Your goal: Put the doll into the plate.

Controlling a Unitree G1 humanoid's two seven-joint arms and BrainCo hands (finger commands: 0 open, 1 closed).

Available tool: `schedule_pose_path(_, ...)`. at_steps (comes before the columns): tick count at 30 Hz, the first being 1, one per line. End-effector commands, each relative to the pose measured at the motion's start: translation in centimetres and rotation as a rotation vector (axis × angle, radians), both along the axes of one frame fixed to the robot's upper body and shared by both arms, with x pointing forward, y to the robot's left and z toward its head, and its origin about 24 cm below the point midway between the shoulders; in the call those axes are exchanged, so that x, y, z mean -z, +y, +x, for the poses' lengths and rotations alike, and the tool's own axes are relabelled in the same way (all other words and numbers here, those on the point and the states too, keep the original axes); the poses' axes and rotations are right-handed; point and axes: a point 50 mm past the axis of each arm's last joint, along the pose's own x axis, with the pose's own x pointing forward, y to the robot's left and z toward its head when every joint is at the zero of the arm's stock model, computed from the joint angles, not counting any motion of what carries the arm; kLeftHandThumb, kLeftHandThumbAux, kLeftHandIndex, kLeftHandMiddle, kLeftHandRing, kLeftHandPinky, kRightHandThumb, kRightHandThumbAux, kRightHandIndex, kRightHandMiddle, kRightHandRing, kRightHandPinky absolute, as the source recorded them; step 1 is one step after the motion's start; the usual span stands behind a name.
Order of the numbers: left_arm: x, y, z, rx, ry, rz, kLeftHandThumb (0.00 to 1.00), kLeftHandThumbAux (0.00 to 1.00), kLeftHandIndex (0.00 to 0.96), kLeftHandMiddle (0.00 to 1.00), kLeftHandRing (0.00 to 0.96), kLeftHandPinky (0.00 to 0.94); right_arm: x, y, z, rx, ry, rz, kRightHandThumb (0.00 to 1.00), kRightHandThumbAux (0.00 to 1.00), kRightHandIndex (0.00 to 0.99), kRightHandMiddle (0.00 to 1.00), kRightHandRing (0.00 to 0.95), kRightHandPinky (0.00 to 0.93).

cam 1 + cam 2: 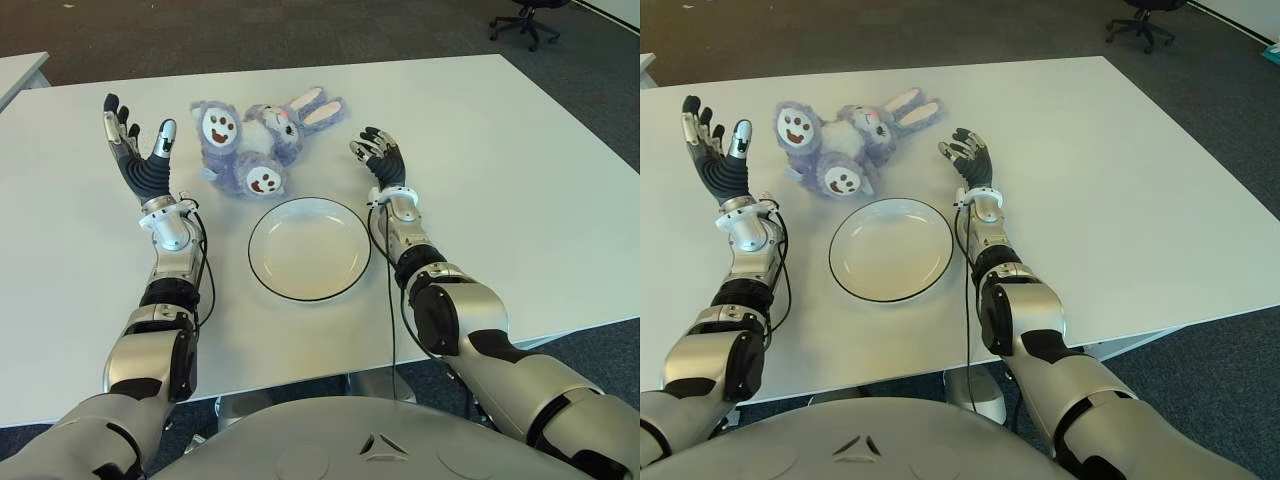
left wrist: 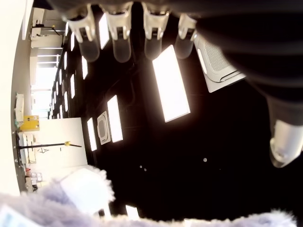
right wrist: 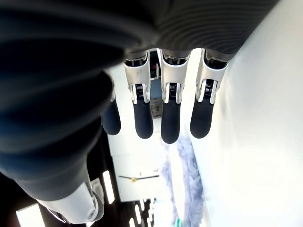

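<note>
Between the two raised hands lies the doll (image 1: 258, 140), a purple plush rabbit on its back on the white table (image 1: 520, 170), so the step in hand looks like the reach for a first grasp. To do it well, one hand should probably come in low from its own side and close around the soft body rather than an ear or a foot, since those would let the toy swing and catch the rim on the way over; a lift high enough to clear the plate (image 1: 309, 248) edge seems wise.

The left hand (image 1: 138, 150) is held palm up with fingers spread wide, holding nothing and touching nothing; the doll is just to its right, near but apart. Its wrist view shows the fingertips against the ceiling lights, with purple fur at the frame's edge. The right hand (image 1: 381, 160) has fingers loosely extended and empty, the doll to its left and slightly farther from the robot. The plate sits empty, nearer the robot than both hands and between the forearms, close to the doll's feet.
</note>
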Motion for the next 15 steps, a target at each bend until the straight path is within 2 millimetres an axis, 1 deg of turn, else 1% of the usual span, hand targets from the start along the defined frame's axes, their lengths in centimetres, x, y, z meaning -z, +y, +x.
schedule_pose_path(1,10.74,-1.62,-7.89,-0.014,0.446,-0.021,0.000,0.539,0.000,0.043,0.059,0.060,7.70,-0.87,-4.81,0.029,0.349,0.009,0.309,0.808,0.211,0.224,0.234,0.264)
schedule_pose_path(9,10.65,-1.76,-7.99,-0.013,0.441,0.029,0.000,0.538,0.000,0.032,0.042,0.034,7.71,-0.85,-4.81,0.026,0.350,0.004,0.291,0.804,0.208,0.217,0.226,0.258)
schedule_pose_path(15,10.65,-1.88,-8.08,-0.011,0.447,0.082,0.008,0.537,0.000,0.018,0.026,0.013,7.70,-0.83,-4.80,0.024,0.350,0.005,0.296,0.808,0.209,0.218,0.226,0.258)
